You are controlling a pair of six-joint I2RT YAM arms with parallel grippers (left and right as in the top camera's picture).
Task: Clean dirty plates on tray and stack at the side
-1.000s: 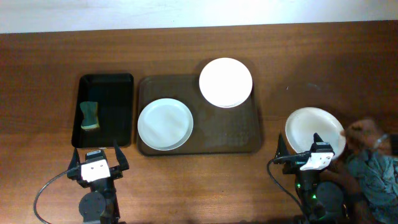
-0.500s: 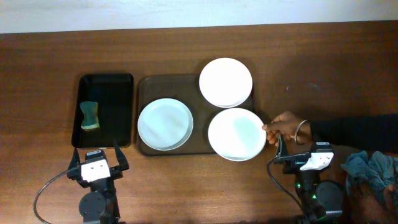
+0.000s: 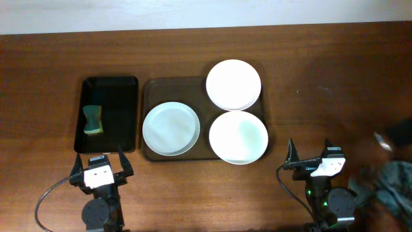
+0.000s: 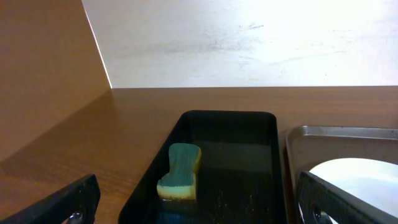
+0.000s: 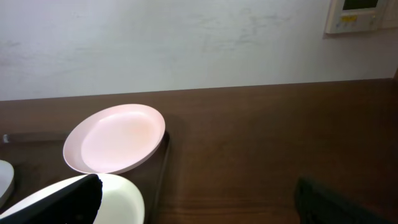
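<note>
Task not started, as I judge it: all three plates (image 3: 170,129) sit on the brown tray (image 3: 161,90), at 9, 1 and 5 o'clock. No stack on the desk (image 3: 335,64). Sponge (image 3: 93,120) lies in the black tray (image 3: 119,96). Left tool (image 3: 100,165) and right tool (image 3: 310,154) are spread wide, empty.

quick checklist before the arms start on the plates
1. Three round white plates on the large brown rectangular tray: ok, two overhang its rim.
2. Green-and-yellow sponge in the narrow black tray: ok.
3. Left gripper open and empty: ok.
4. Right gripper open and empty: ok.
5. No person in the workspace: not ok, blurred hand at the right edge.
6. Which plates are dirty: cannot tell.
</note>
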